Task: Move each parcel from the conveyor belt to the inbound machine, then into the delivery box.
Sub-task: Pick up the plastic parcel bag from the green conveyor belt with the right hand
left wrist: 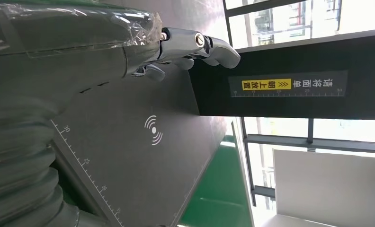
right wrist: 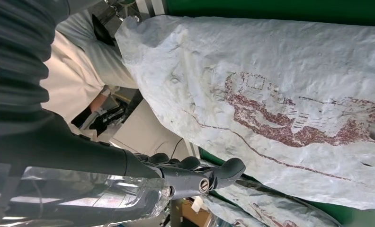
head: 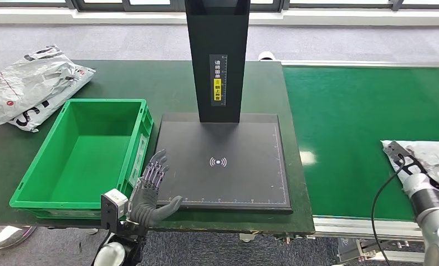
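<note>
A grey plastic parcel point(head: 430, 158) with red print point(right wrist: 290, 109) lies on the green conveyor belt point(head: 361, 127) at its right edge. My right hand point(head: 407, 165) reaches to the parcel's near left corner; its thumb point(right wrist: 200, 177) is stretched out beside the parcel and nothing is gripped. My left hand point(head: 151, 191) hovers with its fingers spread over the front left corner of the inbound machine's black plate point(head: 228, 138), holding nothing; its thumb point(left wrist: 195, 45) points to the right. The green delivery box point(head: 84, 155) stands left of the machine, with nothing in it.
Two grey parcels point(head: 31, 83) lie on the table's far left, behind the box. The black column point(head: 217, 55) rises from the plate's back edge. A person in white point(right wrist: 81, 80) stands beyond the belt's edge. A second parcel point(right wrist: 266, 208) lies beside the first.
</note>
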Available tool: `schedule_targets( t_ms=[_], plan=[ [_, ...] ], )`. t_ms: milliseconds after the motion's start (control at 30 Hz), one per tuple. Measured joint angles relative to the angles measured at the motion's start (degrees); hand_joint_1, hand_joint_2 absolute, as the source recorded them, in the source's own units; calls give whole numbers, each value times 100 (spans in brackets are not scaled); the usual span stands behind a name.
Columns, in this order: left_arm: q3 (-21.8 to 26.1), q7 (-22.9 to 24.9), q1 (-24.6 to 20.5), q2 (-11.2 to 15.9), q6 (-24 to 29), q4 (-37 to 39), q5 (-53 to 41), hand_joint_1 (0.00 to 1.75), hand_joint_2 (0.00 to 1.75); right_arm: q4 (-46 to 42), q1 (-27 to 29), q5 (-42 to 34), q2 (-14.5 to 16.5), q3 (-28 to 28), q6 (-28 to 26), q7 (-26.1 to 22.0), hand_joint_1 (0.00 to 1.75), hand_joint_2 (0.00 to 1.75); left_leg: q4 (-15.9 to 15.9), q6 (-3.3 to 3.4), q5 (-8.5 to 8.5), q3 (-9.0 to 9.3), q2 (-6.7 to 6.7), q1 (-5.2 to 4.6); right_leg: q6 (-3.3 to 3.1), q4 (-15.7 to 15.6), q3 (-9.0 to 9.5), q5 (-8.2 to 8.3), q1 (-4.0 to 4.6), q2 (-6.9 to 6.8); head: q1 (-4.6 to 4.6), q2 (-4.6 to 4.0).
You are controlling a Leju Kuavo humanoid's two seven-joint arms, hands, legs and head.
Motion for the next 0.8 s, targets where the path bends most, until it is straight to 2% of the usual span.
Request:
schedule_targets(
  t_ms=[400,800],
  plan=[
    [-4,-7,0,15,5,0,2,0,175,21,50,-33,0,3,66,0,0,175,0,0,0,0,0,0,0,0,0,0,0,0,-1,0],
    [-61,-33,2,56,35,-2,22,0,175,58,401,-238,84,-70,332,83,0,175,-1,0,0,-1,-1,0,0,0,0,-1,1,-1,0,0]
  ],
)
